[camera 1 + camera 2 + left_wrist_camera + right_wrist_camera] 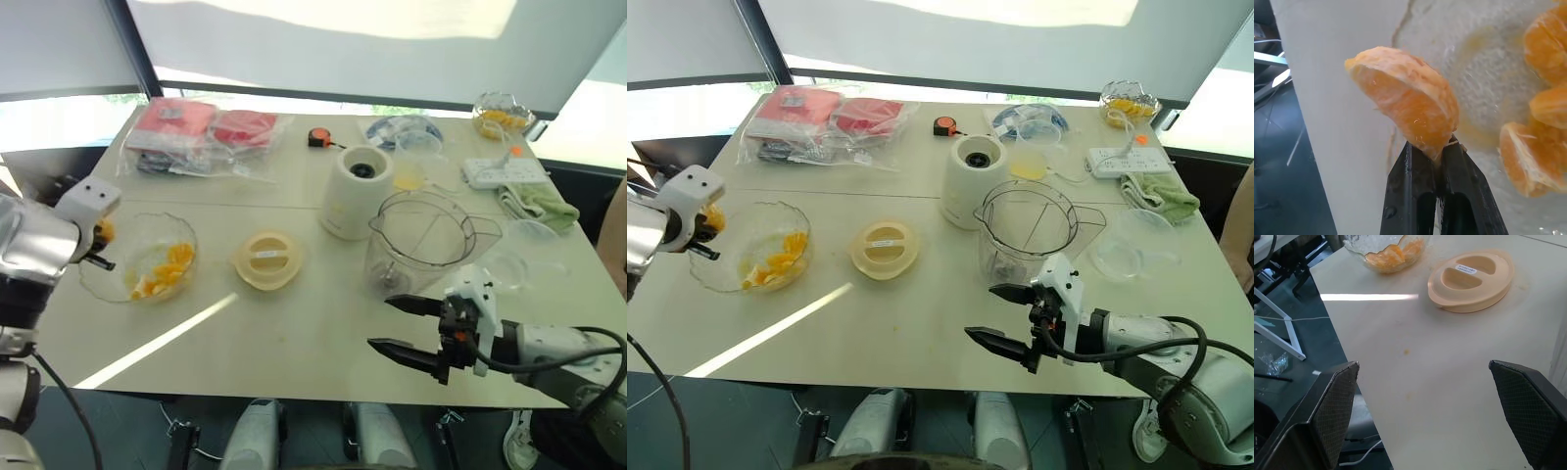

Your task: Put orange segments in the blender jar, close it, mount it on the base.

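My left gripper (pixel 1435 152) is shut on one orange segment (pixel 1405 100) and hangs above the left rim of a wavy-edged glass bowl (pixel 108 284), at the table's left. More orange segments (pixel 167 269) lie in that bowl. The clear blender jar (pixel 421 240) stands upright and uncovered at centre right. Just behind it on its left is the cream base (pixel 358 191). The pale yellow lid (pixel 266 259) lies flat between bowl and jar. My right gripper (pixel 380 322) is open and holds nothing, low over the table in front of the jar.
A shallow clear bowl (pixel 524 257) and a green cloth (pixel 534 204) lie right of the jar. A white power strip (pixel 502 171), a second fruit bowl (pixel 503 116), an orange tape measure (pixel 318 137) and bagged red items (pixel 201 137) line the far side.
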